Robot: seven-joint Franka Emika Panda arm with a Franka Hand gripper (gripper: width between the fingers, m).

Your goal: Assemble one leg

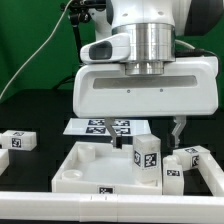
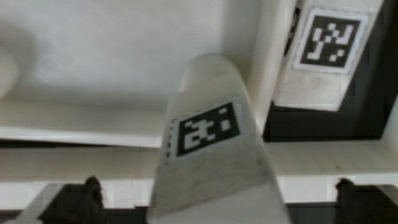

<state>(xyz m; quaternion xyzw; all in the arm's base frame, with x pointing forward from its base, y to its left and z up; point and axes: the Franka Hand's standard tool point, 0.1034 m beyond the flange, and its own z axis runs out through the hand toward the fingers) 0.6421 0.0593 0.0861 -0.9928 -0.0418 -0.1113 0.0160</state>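
A white leg [image 1: 147, 157] with a black-and-white tag stands upright at the corner of the large white panel [image 1: 85, 172] on the exterior view's right. My gripper [image 1: 148, 136] hangs just above it. In the wrist view the same leg [image 2: 214, 135] runs up between my two dark fingers [image 2: 79, 196], with a gap on each side. My gripper [image 2: 214, 200] is open and does not touch the leg. The panel's rim and floor [image 2: 80, 110] lie behind the leg.
Another tagged leg [image 1: 20, 141] lies on the table at the exterior view's left. Two more [image 1: 192, 157] lie at the right beside the panel; one shows in the wrist view [image 2: 326, 50]. The marker board [image 1: 108, 127] lies behind the panel.
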